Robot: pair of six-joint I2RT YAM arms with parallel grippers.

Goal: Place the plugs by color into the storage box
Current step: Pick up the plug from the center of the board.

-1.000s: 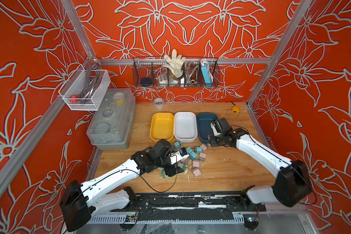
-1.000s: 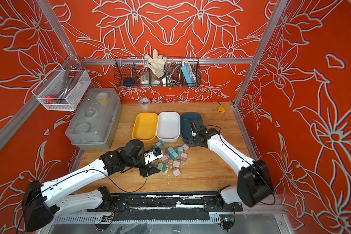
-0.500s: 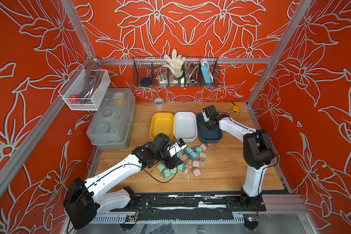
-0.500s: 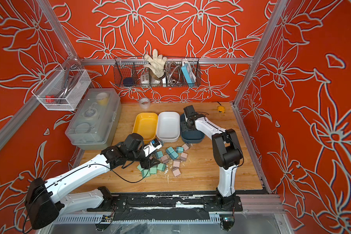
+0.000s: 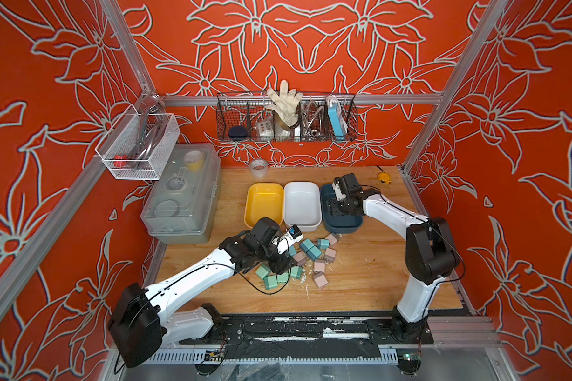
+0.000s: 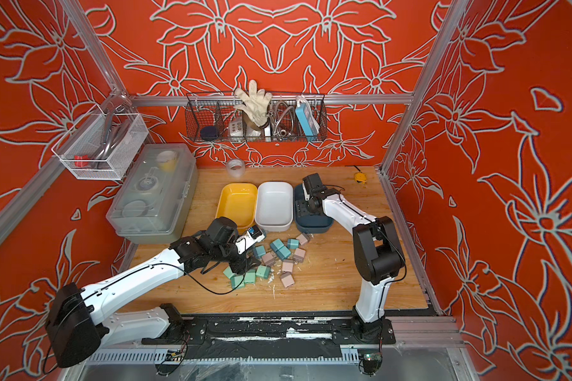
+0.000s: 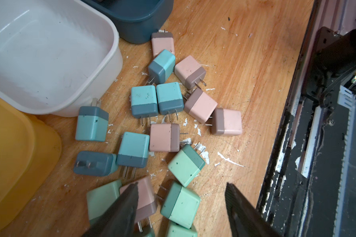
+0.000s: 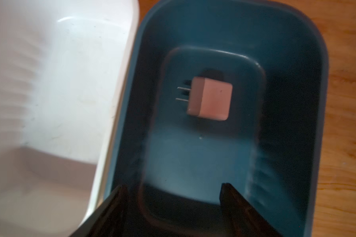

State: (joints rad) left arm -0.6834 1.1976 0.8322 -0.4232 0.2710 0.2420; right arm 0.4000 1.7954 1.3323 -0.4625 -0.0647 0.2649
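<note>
Mint, teal and pink plugs (image 5: 311,260) lie heaped on the wooden table in front of three trays: yellow (image 5: 264,204), white (image 5: 302,204) and dark blue (image 5: 342,227). My left gripper (image 7: 181,185) hangs open low over the near side of the heap. A mint plug (image 7: 180,203) lies between its fingers, and one fingertip (image 7: 130,197) covers part of a pink plug (image 7: 146,195). My right gripper (image 8: 174,185) is open above the dark blue tray (image 8: 193,164). One pink plug (image 8: 210,100) lies alone on that tray's floor. The yellow and white trays hold nothing.
A translucent lidded box (image 5: 182,194) stands at the table's left. A tape roll (image 5: 258,168) and a small yellow item (image 5: 384,178) sit near the back wall. Wire baskets hang on the back wall (image 5: 286,118) and the left wall (image 5: 139,145). A black rail (image 5: 311,326) borders the front.
My right arm swung back from the tray's front to over the dark blue tray and its jaws opened, leaving the pink plug inside. My left gripper shifted slightly over the heap.
</note>
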